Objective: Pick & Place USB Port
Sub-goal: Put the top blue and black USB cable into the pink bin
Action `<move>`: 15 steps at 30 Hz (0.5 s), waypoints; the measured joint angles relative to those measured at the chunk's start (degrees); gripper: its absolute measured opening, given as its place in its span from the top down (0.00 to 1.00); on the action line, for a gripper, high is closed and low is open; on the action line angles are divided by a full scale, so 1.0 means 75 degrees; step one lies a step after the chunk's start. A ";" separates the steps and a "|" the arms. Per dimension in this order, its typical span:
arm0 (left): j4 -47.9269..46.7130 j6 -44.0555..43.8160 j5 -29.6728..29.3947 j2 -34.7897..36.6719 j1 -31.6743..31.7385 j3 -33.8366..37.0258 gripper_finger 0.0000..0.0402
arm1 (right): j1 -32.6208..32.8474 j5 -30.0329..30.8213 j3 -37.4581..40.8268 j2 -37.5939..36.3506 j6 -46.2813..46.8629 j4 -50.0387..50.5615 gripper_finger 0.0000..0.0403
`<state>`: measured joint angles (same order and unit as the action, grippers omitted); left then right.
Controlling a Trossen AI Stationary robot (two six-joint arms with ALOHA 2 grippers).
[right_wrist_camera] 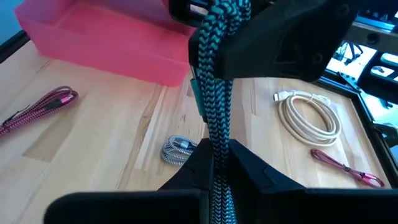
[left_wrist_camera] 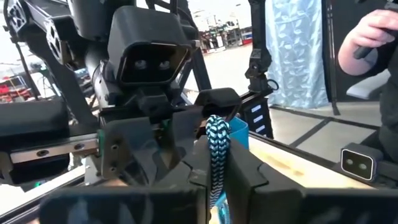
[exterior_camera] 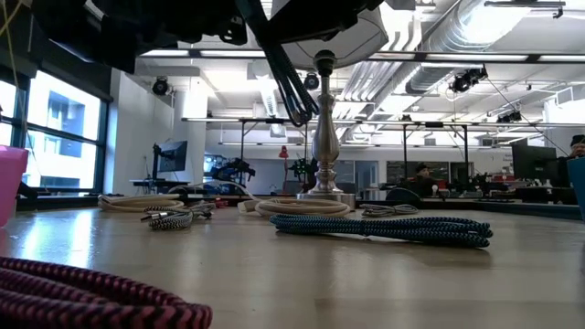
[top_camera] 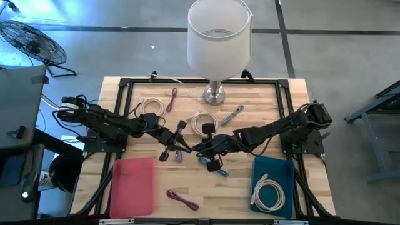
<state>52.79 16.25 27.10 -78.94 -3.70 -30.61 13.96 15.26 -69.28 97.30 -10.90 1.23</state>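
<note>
A teal-and-black braided USB cable [top_camera: 214, 166] is held between both grippers at the table's middle. My left gripper [top_camera: 177, 152] reaches in from the left and is shut on it. My right gripper [top_camera: 201, 150] reaches in from the right and is also shut on it. In the low view a loop of the cable [exterior_camera: 296, 102] hangs below the grippers, and a long stretch of teal cable [exterior_camera: 384, 228] lies on the table. The pink tray [top_camera: 132, 186] is near left and the blue tray [top_camera: 274, 185] near right. My left gripper pinches a doubled stretch of the teal cable [left_wrist_camera: 217, 144] between its two fingers; the strand stands upright between the pads [left_wrist_camera: 249, 174]. The right gripper's body sits right behind it. My right gripper pinches the same cable [right_wrist_camera: 217, 155] between its two fingers [right_wrist_camera: 249, 171], which lie across it. The cable runs on from there into the left gripper's fingers [right_wrist_camera: 273, 37], clear of the table.
The blue tray holds a white cable [top_camera: 269, 194]. Loose on the table lie white coils [top_camera: 201, 122] [top_camera: 150, 106], pink cables [top_camera: 182, 200] [top_camera: 172, 99] and grey braided cables [top_camera: 231, 114] [right_wrist_camera: 177, 149]. A lamp [top_camera: 219, 37] stands at the far edge.
</note>
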 joint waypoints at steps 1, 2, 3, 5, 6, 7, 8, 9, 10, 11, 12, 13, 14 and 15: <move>-0.0018 0.0000 -0.0003 0.0000 0.0000 0.0000 0.97 | 0.0000 -0.0002 0.0000 0.0000 0.0040 0.0001 0.95; -0.0033 0.0003 -0.0014 0.0000 0.0000 0.0000 0.97 | 0.0000 -0.0002 0.0000 0.0000 0.0053 0.0001 0.93; -0.0040 0.0001 -0.0019 0.0000 -0.0003 0.0000 0.97 | 0.0000 0.0001 0.0003 0.0000 0.0078 0.0001 0.90; -0.0074 -0.0004 -0.0028 0.0000 -0.0006 0.0004 0.97 | 0.0005 0.0045 0.0001 0.0000 0.0192 -0.0011 0.82; -0.0093 -0.0013 -0.0036 0.0000 -0.0006 0.0006 0.97 | 0.0012 0.0113 0.0000 0.0000 0.0286 -0.0016 0.77; -0.0104 -0.0023 -0.0041 0.0000 -0.0006 0.0012 0.97 | 0.0015 0.0176 0.0001 0.0000 0.0397 -0.0019 0.73; -0.0115 -0.0029 -0.0041 0.0000 -0.0009 0.0012 0.97 | 0.0017 0.0198 0.0003 0.0000 0.0454 -0.0021 0.70; -0.0135 -0.0043 -0.0041 0.0000 -0.0009 0.0012 0.97 | 0.0016 0.0201 0.0000 0.0000 0.0475 -0.0029 0.66; -0.0196 -0.0064 -0.0041 0.0000 -0.0009 0.0012 0.97 | 0.0026 0.0195 0.0000 0.0000 0.0478 -0.0028 0.64; -0.0304 -0.0069 -0.0048 0.0000 -0.0009 0.0012 0.97 | 0.0047 0.0190 0.0000 0.0000 0.0475 -0.0022 0.61; -0.0417 -0.0086 -0.0063 0.0000 -0.0010 0.0013 0.97 | 0.0061 0.0196 0.0000 0.0000 0.0473 -0.0022 0.59; -0.0531 -0.0136 -0.0089 0.0026 -0.0012 0.0017 0.97 | 0.0086 0.0227 0.0002 0.0000 0.0474 -0.0026 0.57; -0.0671 -0.0186 -0.0108 0.0102 -0.0015 0.0025 0.97 | 0.0104 0.0262 0.0000 0.0000 0.0477 -0.0036 0.55; -0.0802 -0.0197 -0.0179 0.0202 -0.0015 0.0026 0.98 | 0.0117 0.0336 -0.0002 -0.0006 0.0477 -0.0034 0.54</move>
<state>46.77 14.77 25.75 -77.42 -3.82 -30.41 14.83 17.78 -69.29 97.25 -7.32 0.98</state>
